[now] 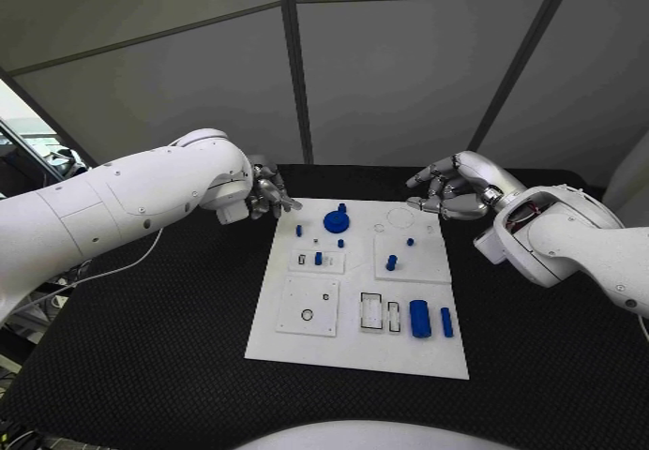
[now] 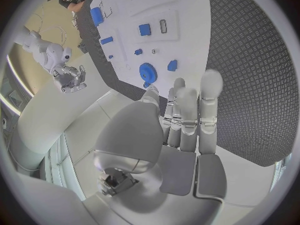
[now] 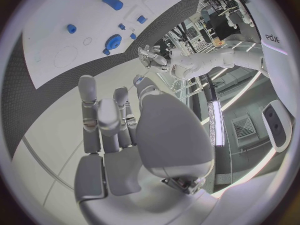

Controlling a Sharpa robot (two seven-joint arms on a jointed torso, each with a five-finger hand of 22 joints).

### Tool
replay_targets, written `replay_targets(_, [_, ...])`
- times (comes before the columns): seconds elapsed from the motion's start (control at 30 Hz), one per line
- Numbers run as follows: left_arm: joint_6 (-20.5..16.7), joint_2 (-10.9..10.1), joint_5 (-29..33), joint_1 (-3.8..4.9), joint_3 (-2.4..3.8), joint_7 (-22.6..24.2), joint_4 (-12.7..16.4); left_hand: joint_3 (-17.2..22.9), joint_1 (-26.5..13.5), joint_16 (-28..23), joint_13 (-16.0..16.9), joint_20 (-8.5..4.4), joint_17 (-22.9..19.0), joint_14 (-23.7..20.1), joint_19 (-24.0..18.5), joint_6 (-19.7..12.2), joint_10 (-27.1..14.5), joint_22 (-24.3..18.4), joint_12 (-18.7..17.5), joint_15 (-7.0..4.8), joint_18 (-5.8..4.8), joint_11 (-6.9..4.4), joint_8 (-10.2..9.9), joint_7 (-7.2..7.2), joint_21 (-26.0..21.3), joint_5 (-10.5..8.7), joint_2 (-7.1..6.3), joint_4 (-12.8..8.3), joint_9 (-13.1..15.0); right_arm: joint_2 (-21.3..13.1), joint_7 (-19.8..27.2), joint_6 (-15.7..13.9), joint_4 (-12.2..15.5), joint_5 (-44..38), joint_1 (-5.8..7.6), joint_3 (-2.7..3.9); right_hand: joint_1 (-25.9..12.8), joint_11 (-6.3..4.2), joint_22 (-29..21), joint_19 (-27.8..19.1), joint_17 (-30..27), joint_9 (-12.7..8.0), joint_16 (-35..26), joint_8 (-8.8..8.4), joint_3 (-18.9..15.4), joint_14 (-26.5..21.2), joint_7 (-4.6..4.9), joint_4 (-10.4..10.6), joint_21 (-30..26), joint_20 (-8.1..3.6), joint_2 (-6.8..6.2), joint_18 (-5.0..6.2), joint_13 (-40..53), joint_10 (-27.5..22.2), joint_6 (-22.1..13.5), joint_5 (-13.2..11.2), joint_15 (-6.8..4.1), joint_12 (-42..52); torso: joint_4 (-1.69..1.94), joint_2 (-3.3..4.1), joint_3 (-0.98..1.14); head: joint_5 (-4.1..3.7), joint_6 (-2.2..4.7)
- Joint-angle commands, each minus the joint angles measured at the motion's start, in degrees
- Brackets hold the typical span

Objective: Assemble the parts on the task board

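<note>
Count at the desk (image 1: 162,375):

- One white task board (image 1: 354,352), flat on the black desk.
- Two hands: left hand (image 1: 264,199), right hand (image 1: 453,187), one at each far corner of the board.
- Blue parts on the board, head view, nine that can be made out: one round gear-like disc (image 1: 336,222); one thick cylinder (image 1: 419,319); one thin bar (image 1: 446,322) just beside it; six small pegs or blocks (image 1: 391,263) scattered over the upper half. The smallest may hide more; cannot tell.
- Two raised white square plates (image 1: 309,306) along the board's left side.
</note>
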Motion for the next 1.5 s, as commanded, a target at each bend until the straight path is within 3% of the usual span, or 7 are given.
replay_targets(0.03, [1.51,1.23,-0.64,0.24,-0.69,3.09,-1.64,-2.49,-2.19,21.88,5.12,-0.64,10.96,3.85,2.32,0.61,-0.25,11.14,7.42,-0.71,-2.21,-0.66,2.45,-0.88,11.70,0.25,0.03,0.76,0.36,0.17,0.03,0.27,-0.02,0.10,0.12,0.03,-0.62,-0.01,0.08,0.35,0.09,-0.02,-0.24,0.30,0.01,0.24,-0.06,0.38,-0.29,0.17,0.03,0.22,0.01,0.35,0.02,0.29,-0.05,0.32,0.01,0.04,-0.05,0.07,-0.19])
replay_targets(0.2, [0.71,3.46,-2.57,0.24,-2.12,3.67,-4.62,-6.06,-5.36,26.94,10.27,-0.77,13.81,3.86,2.29,0.07,-2.36,16.32,14.65,-0.37,-2.63,-1.09,5.43,-1.02,16.69,-0.12,0.35,0.70,1.22,0.28,-0.03,0.39,-0.11,0.10,0.12,0.03,-0.63,-0.01,0.09,0.38,0.10,-0.04,-0.24,0.27,0.00,0.26,-0.06,0.41,-0.28,0.17,0.03,0.21,0.00,0.37,-0.04,0.33,-0.06,0.34,0.02,-0.03,-0.03,0.07,-0.31])
replay_targets(0.27, [0.57,4.22,-3.32,0.17,-2.47,3.91,-5.62,-7.22,-6.25,28.73,15.51,-0.85,14.80,4.21,2.85,-0.10,-1.06,18.38,20.08,-0.53,-2.95,-1.30,6.51,-1.22,18.74,-0.13,0.59,0.69,1.62,0.34,-0.02,0.42,-0.12,0.10,0.12,0.03,-0.63,-0.01,0.09,0.38,0.10,-0.04,-0.24,0.27,0.00,0.26,-0.06,0.41,-0.28,0.17,0.03,0.21,0.00,0.37,-0.04,0.33,-0.06,0.34,-0.06,-0.04,-0.01,0.15,-0.41])
replay_targets(0.43, [0.49,5.34,-4.20,0.01,-2.84,4.14,-6.88,-9.14,-6.82,30.40,25.91,-1.02,15.59,4.52,3.87,-0.60,1.93,21.72,29.90,-0.79,-3.55,-1.55,8.46,-1.54,21.99,-0.16,1.04,0.89,2.37,0.43,-0.01,0.46,-0.15,0.10,0.12,0.03,-0.63,-0.01,0.09,0.38,0.10,-0.04,-0.24,0.27,0.00,0.26,-0.06,0.41,-0.28,0.17,0.03,0.21,0.00,0.37,-0.04,0.33,-0.06,0.34,-0.03,-0.06,-0.01,0.09,-0.47])
replay_targets(0.53, [0.75,5.72,-4.86,-0.06,-2.92,4.11,-7.19,-9.61,-6.84,31.04,28.56,-1.12,15.94,4.70,4.45,-0.57,2.99,22.96,32.30,-0.90,-3.82,-1.71,9.06,-1.69,23.24,-0.16,1.19,0.88,2.63,0.47,-0.01,0.48,-0.17,0.10,0.12,0.03,-0.63,-0.01,0.09,0.38,0.10,-0.04,-0.24,0.27,0.00,0.26,-0.06,0.41,-0.28,0.17,0.03,0.21,0.00,0.37,-0.04,0.33,-0.06,0.34,-0.02,-0.08,-0.01,0.10,-0.52])
replay_targets(0.8, [2.34,6.50,-7.01,-0.21,-3.14,3.41,-8.23,-10.17,-6.35,32.13,32.34,-1.39,16.56,5.04,5.61,-0.09,4.70,25.16,35.64,-1.25,-4.33,-2.12,10.44,-2.15,25.48,-0.12,1.64,0.81,3.39,0.63,-0.02,0.53,-0.27,0.10,0.12,0.03,-0.63,-0.01,0.09,0.38,0.10,-0.04,-0.24,0.27,0.00,0.26,-0.06,0.41,-0.28,0.17,0.03,0.21,0.00,0.37,-0.04,0.33,-0.06,0.34,0.00,-0.11,-0.01,0.33,-0.67])
replay_targets(1.5, [7.17,7.22,-7.76,-0.90,-4.23,2.02,-8.85,-9.94,-4.80,32.28,33.92,-1.61,16.56,5.07,5.98,-0.12,5.25,26.05,37.00,-1.47,-4.51,-2.37,11.50,-2.42,26.30,0.08,2.35,0.47,4.29,0.92,-0.08,0.69,-0.39,0.10,0.12,0.03,-0.63,-0.02,0.17,0.51,0.22,-0.07,-0.20,0.23,0.01,0.33,-0.06,0.47,-0.25,0.15,0.06,0.19,0.02,0.46,-0.18,0.45,-0.07,0.44,-0.06,-0.19,0.06,0.03,-0.75])
